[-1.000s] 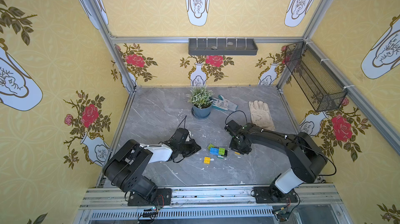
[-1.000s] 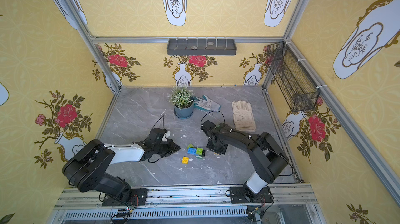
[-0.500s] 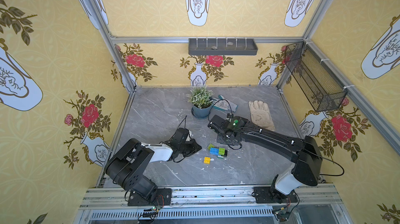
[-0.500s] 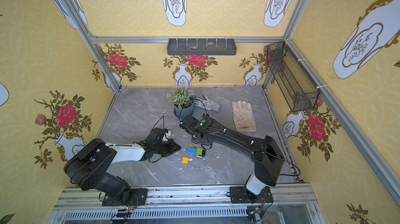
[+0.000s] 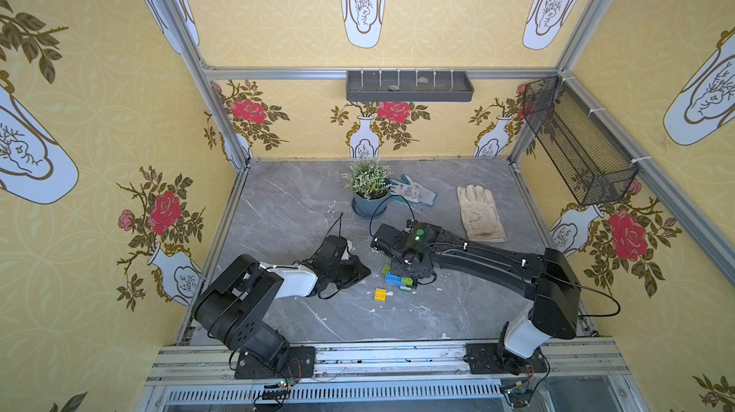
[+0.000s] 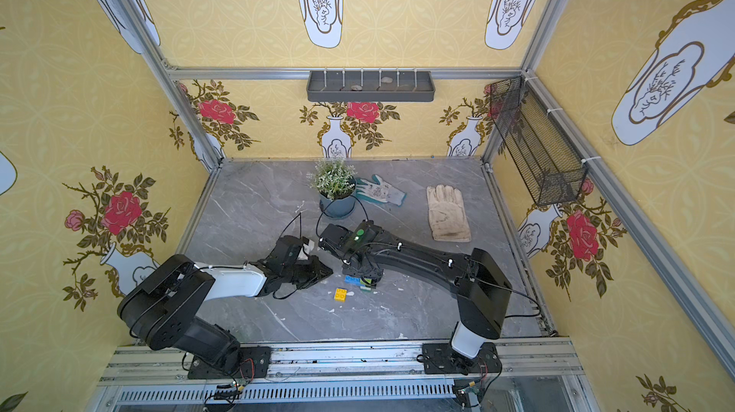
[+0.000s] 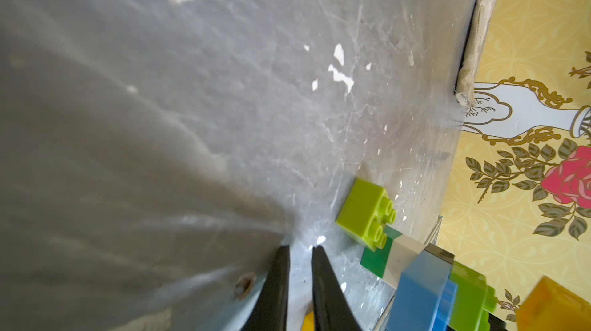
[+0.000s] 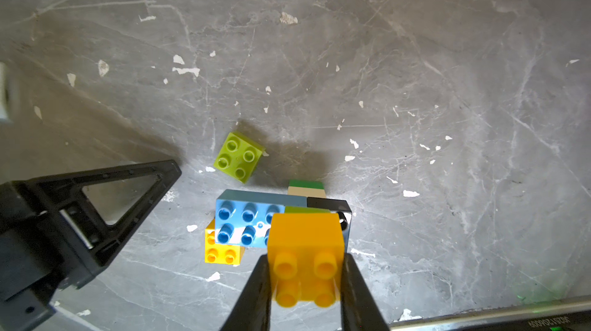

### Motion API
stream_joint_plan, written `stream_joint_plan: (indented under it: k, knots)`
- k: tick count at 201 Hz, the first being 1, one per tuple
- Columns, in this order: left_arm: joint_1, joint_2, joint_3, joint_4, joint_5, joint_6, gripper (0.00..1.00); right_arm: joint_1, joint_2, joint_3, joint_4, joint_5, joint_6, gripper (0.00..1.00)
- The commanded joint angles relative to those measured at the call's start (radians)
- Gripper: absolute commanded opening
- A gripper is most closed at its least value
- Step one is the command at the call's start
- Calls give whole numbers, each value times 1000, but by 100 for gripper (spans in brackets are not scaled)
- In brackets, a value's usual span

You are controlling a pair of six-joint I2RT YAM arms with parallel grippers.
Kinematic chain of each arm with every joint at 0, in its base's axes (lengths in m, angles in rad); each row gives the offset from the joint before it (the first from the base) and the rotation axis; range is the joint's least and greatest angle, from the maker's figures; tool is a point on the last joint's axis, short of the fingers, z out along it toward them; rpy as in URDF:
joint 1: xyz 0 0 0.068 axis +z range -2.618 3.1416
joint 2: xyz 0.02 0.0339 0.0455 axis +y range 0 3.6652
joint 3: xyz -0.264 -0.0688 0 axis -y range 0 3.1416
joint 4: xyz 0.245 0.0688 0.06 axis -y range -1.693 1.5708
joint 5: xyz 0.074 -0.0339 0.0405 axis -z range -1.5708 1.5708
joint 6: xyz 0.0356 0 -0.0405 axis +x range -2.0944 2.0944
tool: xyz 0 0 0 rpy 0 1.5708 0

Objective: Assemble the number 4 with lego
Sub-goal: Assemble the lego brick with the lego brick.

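Yellow brick [image 8: 303, 236] is clamped by its sides in the right gripper [image 8: 306, 257] atop the number 4 [image 8: 243, 214] at counter [image 8: 415, 89] centre, apparently for seating. Left gripper [image 7: 300, 249], clenched empty, rests alongside, idle.

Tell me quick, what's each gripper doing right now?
Left gripper: closed, holding nothing.
Right gripper: fingers closed on the yellow brick.

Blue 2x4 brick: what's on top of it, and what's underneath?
On the blue brick: a lime brick at one end, and a yellow brick above it in the right gripper. Underneath: a white and green stem. The underside joint itself is covered.
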Motion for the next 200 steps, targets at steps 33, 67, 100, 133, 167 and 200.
stream_joint_plan:
  k: [33, 67, 100, 133, 167, 200]
  knots:
    - [0, 19, -10, -133, -48, 5, 18, 2, -2, -17, 12, -24, 18, 10]
    - [0, 23, -9, -134, -47, 5, 18, 2, -5, -28, 26, -37, 28, 10]
    - [0, 23, -9, -134, -47, 5, 18, 2, 0, -42, 38, -49, 41, 9]
    - [0, 21, -7, -140, -47, 5, 18, -1, 6, -48, 32, -51, 45, 9]
    - [0, 22, -5, -141, -47, 5, 18, 0, 1, -38, 19, -45, 48, 8]
    - [0, 24, -3, -144, -47, 5, 18, -1, -15, -23, 7, -35, 51, 8]
